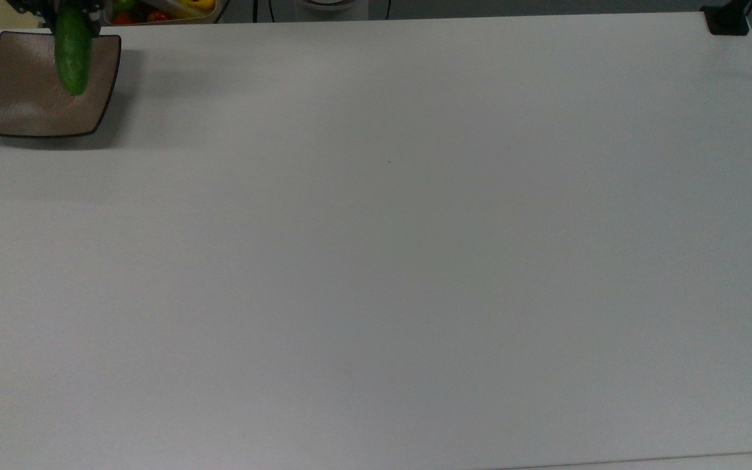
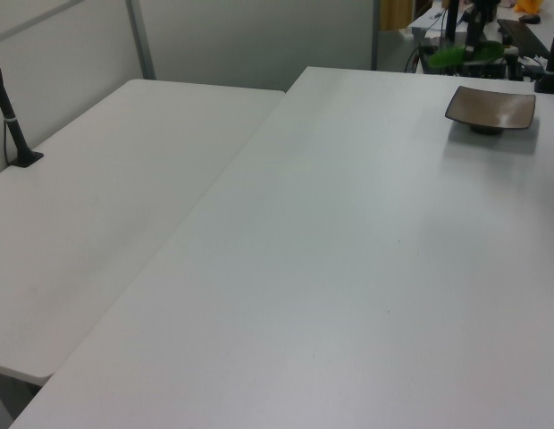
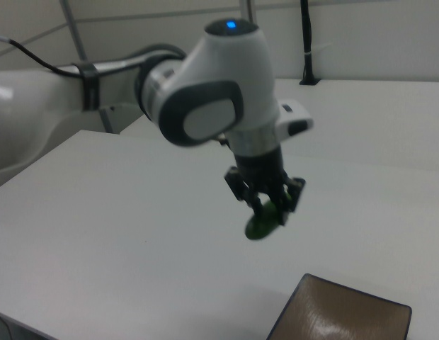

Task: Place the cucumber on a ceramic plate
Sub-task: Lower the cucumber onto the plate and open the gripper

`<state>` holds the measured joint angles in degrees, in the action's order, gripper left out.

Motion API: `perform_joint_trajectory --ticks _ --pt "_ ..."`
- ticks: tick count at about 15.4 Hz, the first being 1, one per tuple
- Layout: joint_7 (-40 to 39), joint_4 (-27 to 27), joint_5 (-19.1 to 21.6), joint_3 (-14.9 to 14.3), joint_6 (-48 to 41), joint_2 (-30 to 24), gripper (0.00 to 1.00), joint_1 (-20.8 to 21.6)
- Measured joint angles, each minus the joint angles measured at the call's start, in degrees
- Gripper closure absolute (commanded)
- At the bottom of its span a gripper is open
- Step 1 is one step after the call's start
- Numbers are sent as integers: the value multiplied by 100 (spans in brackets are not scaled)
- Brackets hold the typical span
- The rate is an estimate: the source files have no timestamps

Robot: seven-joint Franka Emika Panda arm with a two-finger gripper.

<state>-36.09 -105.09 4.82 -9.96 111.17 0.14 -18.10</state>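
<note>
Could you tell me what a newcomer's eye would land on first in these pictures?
First, the dark green cucumber gripped in the end effector, hanging in the air above the white table. Next, the square brown ceramic plate in the top view's upper left corner, with the cucumber over it there.
</note>
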Motion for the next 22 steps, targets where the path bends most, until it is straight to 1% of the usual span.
perform_joint_trajectory --ticks 4,6,8,9,11,12,14,15,16,19,22 --pt "-170 -369 0 -250 860 427 87 -104" --pt "-531 -519 -1 -422 1042 560 87 -149" --pt "-907 -632 -1 -660 1089 598 86 -179" --pt "-1109 -679 -1 -834 1091 605 86 -200" --pt "-1273 -732 0 -970 1183 610 86 -210" --pt "-1298 -813 0 -988 1370 618 84 -210" --pt "-1299 -1050 0 -987 1879 665 75 -203" --pt "-1299 -1154 0 -987 2070 699 65 -202" --pt "-1299 -1216 0 -987 2164 732 60 -202" --pt "-1299 -1252 1 -987 2227 800 41 -202" --pt "-1298 -1247 4 -987 2227 799 29 -202"
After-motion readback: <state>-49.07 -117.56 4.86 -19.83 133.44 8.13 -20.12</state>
